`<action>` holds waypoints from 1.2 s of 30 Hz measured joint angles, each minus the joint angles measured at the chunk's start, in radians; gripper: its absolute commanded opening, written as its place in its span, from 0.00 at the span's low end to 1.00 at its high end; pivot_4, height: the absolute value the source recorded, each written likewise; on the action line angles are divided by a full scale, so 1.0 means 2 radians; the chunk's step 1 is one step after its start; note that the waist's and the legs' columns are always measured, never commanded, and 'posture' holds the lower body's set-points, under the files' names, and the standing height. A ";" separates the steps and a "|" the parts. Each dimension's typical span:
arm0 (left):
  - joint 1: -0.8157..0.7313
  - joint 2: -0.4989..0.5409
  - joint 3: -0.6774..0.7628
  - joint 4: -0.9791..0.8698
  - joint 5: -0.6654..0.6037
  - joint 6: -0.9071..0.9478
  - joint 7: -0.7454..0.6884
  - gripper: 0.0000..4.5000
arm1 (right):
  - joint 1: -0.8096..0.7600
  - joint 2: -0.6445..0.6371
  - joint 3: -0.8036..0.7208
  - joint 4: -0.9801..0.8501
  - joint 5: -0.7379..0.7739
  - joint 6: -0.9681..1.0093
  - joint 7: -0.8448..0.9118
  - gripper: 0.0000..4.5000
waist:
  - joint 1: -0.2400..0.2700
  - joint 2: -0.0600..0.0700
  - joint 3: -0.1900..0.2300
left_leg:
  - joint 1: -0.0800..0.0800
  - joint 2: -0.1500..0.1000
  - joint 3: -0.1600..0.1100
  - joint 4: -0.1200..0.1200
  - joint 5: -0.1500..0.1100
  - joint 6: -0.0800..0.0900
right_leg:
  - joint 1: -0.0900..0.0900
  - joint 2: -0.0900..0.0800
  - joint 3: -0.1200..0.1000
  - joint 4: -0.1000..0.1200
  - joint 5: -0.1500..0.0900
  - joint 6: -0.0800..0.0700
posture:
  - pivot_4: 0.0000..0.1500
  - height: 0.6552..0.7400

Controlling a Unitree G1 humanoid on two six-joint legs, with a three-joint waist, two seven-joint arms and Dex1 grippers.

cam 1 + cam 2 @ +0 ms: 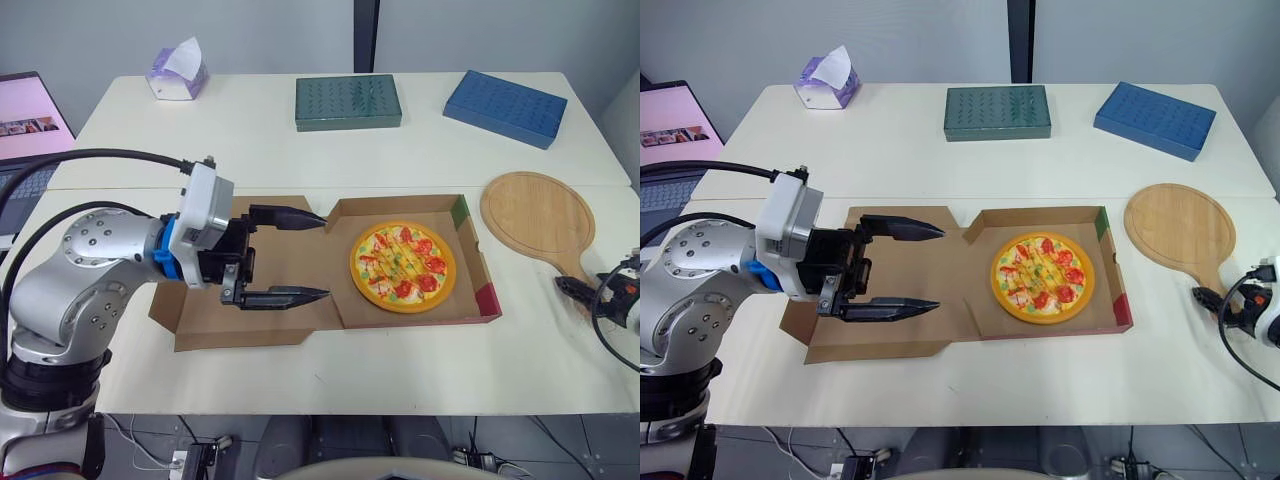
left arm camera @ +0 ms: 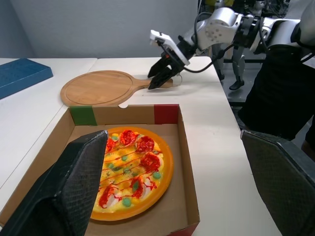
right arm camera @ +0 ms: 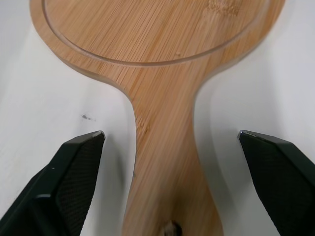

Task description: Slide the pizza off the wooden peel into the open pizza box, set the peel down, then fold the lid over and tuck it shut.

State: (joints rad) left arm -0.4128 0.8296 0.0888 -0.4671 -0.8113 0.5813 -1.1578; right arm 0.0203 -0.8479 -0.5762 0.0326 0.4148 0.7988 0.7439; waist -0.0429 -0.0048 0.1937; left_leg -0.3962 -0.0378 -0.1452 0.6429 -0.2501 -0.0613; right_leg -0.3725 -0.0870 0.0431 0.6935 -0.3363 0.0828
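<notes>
The pizza (image 1: 403,266) lies flat in the base of the open cardboard box (image 1: 482,300). The box lid (image 1: 200,325) lies spread flat on the table to the left. My left gripper (image 1: 326,257) hovers over the lid, open, with its fingers pointing at the pizza and nothing between them. The wooden peel (image 1: 540,215) rests bare on the table right of the box, its handle (image 3: 165,162) toward the front edge. My right gripper (image 3: 171,135) is open at the handle's end, one finger on each side, with white table showing between each finger and the wood.
At the back of the table stand a tissue box (image 1: 178,72), a green box (image 1: 348,101) and a blue box (image 1: 505,107). A laptop (image 1: 25,120) sits off the table's left side. A cable (image 1: 605,320) loops near the right wrist.
</notes>
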 measured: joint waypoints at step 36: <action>0.327 -0.094 0.308 -0.120 -0.077 0.043 0.293 1.00 | -0.243 -0.030 0.235 -0.073 0.019 -0.237 0.230 0.99 | -0.004 -0.001 0.000 | 0.000 0.001 0.000 0.000 0.000 0.000 | 0.000 0.000 0.000 -0.002 0.000 0.000 | 1.00 1.00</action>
State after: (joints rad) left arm 0.2407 0.6419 0.7051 -0.7070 -0.9652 0.6674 -0.5710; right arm -0.4660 -0.9089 -0.1060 -0.1140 0.4535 0.3249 1.2037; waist -0.0505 -0.0068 0.1934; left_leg -0.3963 -0.0354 -0.1450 0.6426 -0.2508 -0.0608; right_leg -0.3724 -0.0871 0.0428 0.6897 -0.3360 0.0830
